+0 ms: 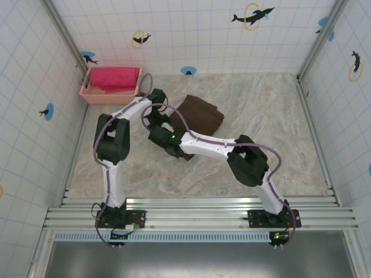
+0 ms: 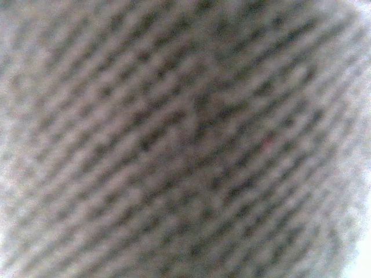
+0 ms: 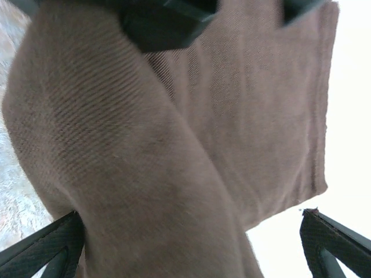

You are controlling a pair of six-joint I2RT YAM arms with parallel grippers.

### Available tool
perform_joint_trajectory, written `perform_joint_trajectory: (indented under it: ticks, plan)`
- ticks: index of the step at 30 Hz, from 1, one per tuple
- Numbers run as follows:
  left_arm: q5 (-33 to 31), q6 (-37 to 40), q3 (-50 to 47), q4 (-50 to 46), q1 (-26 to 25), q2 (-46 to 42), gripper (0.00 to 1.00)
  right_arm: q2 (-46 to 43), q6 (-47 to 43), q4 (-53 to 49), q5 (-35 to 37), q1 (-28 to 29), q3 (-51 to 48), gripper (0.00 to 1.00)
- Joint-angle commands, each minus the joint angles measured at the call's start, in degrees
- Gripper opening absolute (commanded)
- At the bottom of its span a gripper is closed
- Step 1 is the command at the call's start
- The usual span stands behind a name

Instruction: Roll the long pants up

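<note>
The long pants [image 1: 200, 116] lie as a folded dark-brown bundle at the middle of the table. Both grippers meet at its near-left edge. My left gripper [image 1: 155, 120] reaches down onto that edge. Brown weave [image 2: 185, 139] sits blurred right against its camera, hiding its fingers, and it seems shut on the cloth. My right gripper [image 3: 190, 231] stands wide open, with a thick fold of the pants [image 3: 145, 150] between its two dark fingers [image 3: 46, 249]. The left gripper's black parts [image 3: 165, 23] press on the cloth just beyond it.
A pink basket [image 1: 87, 92] holding a bright pink cloth [image 1: 114, 78] stands at the back left corner. Tiled walls close in the left, back and right sides. A metal rail [image 1: 197, 208] runs along the near edge by the arm bases.
</note>
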Motion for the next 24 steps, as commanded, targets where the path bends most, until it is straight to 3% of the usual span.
perform_joint_trajectory:
  ticks: [1,12,19,24]
  plan:
    - [-0.8,0.7,1.3,-7.4,-0.2,3.0,0.0,2.8,2.6,1.9,1.9,0.6,-0.8,0.99]
    - [0.3,-1.3,4.9,-6.1,0.2,5.9,0.0,5.9,4.4,2.3,4.3,4.2,-8.1,0.99]
    - [1.9,-2.8,7.1,-5.1,1.7,6.9,0.0,14.4,10.5,-5.9,16.2,10.5,-4.2,0.99]
    - [1.2,-1.5,7.1,-6.7,2.2,6.1,0.0,21.9,18.4,-15.1,24.4,10.8,2.0,0.99]
